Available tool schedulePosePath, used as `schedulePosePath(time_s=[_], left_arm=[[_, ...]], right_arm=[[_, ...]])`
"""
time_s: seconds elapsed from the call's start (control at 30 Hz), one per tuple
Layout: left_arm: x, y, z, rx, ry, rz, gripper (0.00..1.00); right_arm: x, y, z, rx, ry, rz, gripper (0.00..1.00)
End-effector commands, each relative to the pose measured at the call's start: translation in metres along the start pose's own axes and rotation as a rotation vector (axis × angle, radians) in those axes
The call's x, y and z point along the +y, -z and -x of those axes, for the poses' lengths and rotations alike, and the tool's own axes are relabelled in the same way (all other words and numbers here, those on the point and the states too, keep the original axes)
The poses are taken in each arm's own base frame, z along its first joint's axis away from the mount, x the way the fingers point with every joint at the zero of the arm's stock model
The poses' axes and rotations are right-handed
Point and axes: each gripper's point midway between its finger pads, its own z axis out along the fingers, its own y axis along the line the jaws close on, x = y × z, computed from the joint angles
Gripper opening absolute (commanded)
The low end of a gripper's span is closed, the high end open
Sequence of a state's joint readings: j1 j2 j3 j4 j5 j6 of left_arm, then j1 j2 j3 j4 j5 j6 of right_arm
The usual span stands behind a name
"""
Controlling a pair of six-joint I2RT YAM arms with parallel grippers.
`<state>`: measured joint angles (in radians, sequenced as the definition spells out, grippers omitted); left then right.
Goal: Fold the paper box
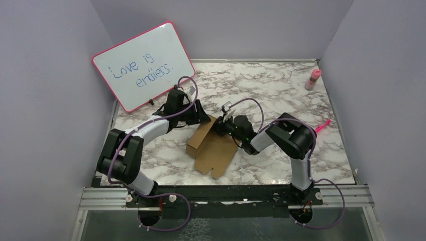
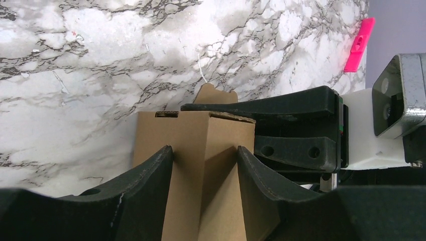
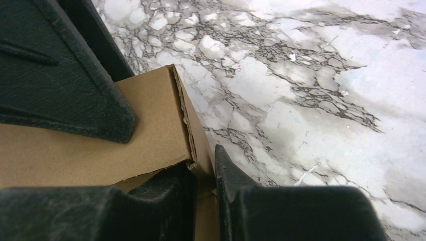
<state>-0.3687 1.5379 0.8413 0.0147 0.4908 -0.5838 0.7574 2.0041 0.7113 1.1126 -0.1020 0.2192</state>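
From above, the two black tools meet over the far end of the paper box [image 1: 211, 148], a plain brown cardboard piece partly raised into a carton shape. They hide that end, so the fingertips cannot be made out there. Each wrist view is cut off and shows only part of the cardboard. The box lies near the middle of the table top [image 1: 281, 90], between the two arms, with a flat notched flap spread toward the near edge. The left gripper [image 2: 203, 150] stands about half open; the raised folded part fills the space between its fingers [image 2: 150, 186] and touches both. The right gripper [image 3: 203, 165] is almost closed, and a thin cardboard wall fills the narrow slot between its fingers. How hard it presses cannot be told.

The table top has a white and grey marble pattern. Pale lilac walls [image 1: 45, 100] close it on the left, the right and the far side. A white board with a pink frame [image 1: 143, 65] leans in the far left corner and carries blue handwriting, "Love is endless." A small pink bottle [image 1: 313, 79] stands at the far right. A thin pink stick [image 1: 323, 125] lies near the right edge; what it is, is not clear.
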Motion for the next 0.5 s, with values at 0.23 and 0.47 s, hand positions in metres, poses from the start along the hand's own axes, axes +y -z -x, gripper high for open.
schedulePosePath(time_s=[0.23,0.47], left_arm=[[-0.011,-0.003,-0.02,0.103,0.013,-0.044,0.5],[-0.016,-0.003,-0.023,0.113,0.018,-0.07,0.5]], right_arm=[[-0.026,0.002,0.029,-0.063,-0.074,-0.238,0.21],[-0.032,0.003,0.023,-0.044,-0.092,-0.311,0.21]])
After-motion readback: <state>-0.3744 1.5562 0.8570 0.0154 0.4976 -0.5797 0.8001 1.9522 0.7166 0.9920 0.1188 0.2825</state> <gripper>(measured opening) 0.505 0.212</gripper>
